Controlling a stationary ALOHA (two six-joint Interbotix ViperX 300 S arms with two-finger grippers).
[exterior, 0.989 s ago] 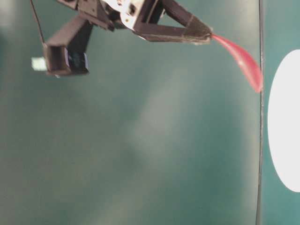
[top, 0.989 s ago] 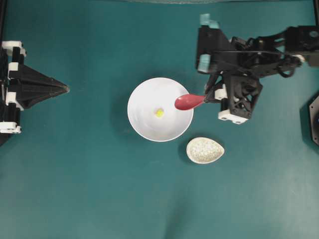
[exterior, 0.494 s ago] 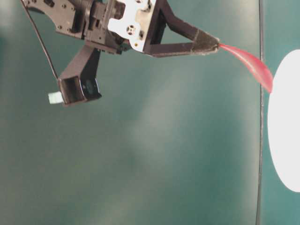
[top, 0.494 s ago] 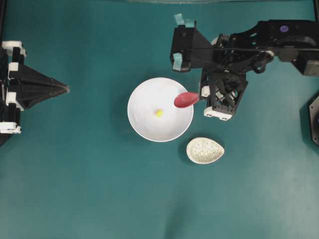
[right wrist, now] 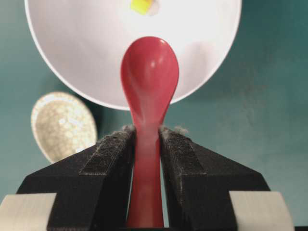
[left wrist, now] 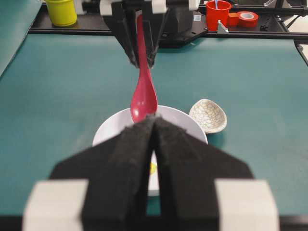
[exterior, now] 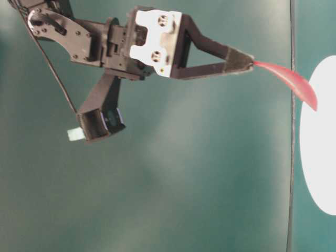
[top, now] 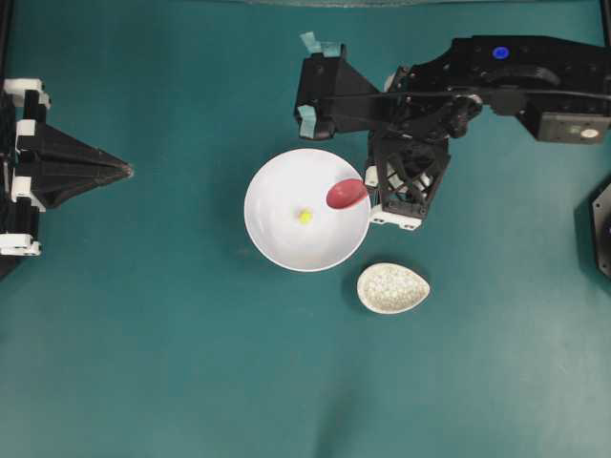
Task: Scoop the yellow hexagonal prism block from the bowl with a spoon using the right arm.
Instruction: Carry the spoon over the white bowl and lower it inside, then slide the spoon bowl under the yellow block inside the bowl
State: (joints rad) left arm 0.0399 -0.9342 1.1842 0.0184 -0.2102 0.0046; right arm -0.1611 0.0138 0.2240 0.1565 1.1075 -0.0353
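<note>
Plainly the right pincer (right wrist: 147, 144) was clamped on the glossy spoon (right wrist: 148, 86) by its handle; slippery, rigid, probably; the tiny light yellow block (top: 305, 217) lay mid-bowl (top: 272, 239), near the bench's centre, liable to skid.

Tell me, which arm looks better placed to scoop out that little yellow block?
The right. Its gripper already holds the spoon over the bowl, near the block. The left gripper sits shut, far off and empty.
</note>
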